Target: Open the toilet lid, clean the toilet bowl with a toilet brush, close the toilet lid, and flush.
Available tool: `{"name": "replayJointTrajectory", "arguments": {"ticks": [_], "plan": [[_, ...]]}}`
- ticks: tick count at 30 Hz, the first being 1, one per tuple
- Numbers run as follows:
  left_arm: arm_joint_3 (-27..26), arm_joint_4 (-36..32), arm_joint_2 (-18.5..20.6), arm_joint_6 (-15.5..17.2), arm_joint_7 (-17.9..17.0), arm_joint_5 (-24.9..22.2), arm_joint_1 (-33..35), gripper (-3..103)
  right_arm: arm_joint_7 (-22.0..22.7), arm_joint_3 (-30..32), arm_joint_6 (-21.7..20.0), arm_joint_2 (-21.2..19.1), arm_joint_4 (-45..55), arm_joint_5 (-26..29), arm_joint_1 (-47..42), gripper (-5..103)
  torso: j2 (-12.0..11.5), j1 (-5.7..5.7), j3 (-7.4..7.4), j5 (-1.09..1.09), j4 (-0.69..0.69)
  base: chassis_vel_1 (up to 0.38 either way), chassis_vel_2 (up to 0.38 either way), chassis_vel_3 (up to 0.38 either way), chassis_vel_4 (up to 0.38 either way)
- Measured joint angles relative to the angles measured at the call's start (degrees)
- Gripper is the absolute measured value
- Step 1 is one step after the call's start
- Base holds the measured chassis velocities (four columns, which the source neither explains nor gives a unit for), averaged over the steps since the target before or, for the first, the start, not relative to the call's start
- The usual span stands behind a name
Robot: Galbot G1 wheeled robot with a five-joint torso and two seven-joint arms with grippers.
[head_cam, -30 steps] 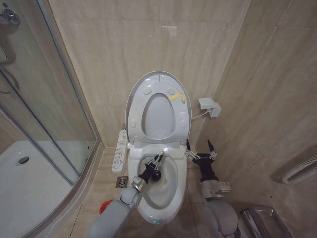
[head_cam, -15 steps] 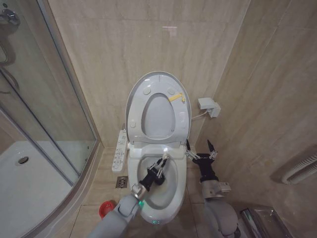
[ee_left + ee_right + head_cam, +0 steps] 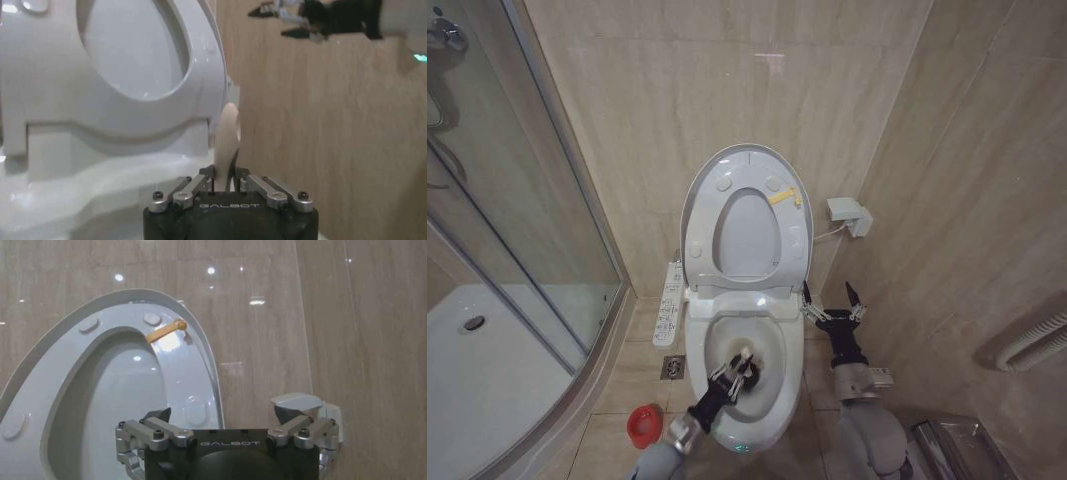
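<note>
Head view: toilet lid (image 3: 749,157) stands raised against the beige wall, the ring seat (image 3: 745,235) with its yellow tag (image 3: 782,196) up against it. Toilet bowl (image 3: 745,355) lies open below, the hollow yellowish, a small green light (image 3: 742,447) at its front rim.

Left end effector (image 3: 738,374) sits over the front half of the bowl, arm rising from the bottom edge of the frame. Fingers clenched on the toilet brush (image 3: 740,357); the white handle tip pokes up past the fingers toward the back of the bowl. Bristle end visible in the bowl by the fingers.

Left wrist view: left end effector (image 3: 227,187) with both fingers pressed to the pale handle of the toilet brush (image 3: 228,132), which runs up between them, the raised seat (image 3: 133,55) behind it. Right end effector (image 3: 288,20) shows farther off against the wall.

Right end effector (image 3: 833,301) hangs just beside the right side of the toilet, at rim height, fingers spread wide, grasping nothing, not touching the bowl. Right wrist view: right end effector (image 3: 230,432), fingers apart, faces the raised toilet lid (image 3: 117,305) and a white wall box (image 3: 308,410).

Red cup (image 3: 642,423) stands on the floor left of the bowl, next to a floor drain (image 3: 674,367). Control panel (image 3: 670,300) sits along the toilet's left side. Glass shower enclosure (image 3: 497,230) with white shower tray (image 3: 487,380) at far left.
</note>
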Motion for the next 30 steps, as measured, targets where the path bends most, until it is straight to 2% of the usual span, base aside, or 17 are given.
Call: {"name": "replayJointTrajectory", "arguments": {"ticks": [8,15,22,30], "plan": [[-0.1,2.8,-0.8,-1.2,0.3,0.5,-1.0,19,0.0,0.0,0.0,0.0,0.0,0.0,0.0,100,0.0,0.00,0.00,0.00,-0.02,0.000,0.000,0.000,0.000],[1.2,8.5,-4.6,-2.0,1.0,0.0,-10.2,19,0.0,0.0,0.0,0.0,0.0,0.0,0.0,100,0.0,0.01,0.01,0.00,-0.03,0.000,0.000,0.000,0.000],[2.8,9.5,-6.4,-1.0,1.1,-2.2,-16.7,18,0.0,0.0,0.0,0.0,0.0,0.0,0.0,100,0.0,0.01,0.01,0.01,-0.01,0.000,0.000,0.000,0.000],[5.0,13.9,-9.3,-1.0,1.0,-3.5,-20.4,18,0.0,0.0,0.0,0.0,0.0,0.0,0.0,100,0.0,0.01,0.01,0.01,-0.01,0.000,0.000,0.000,0.000]]}}
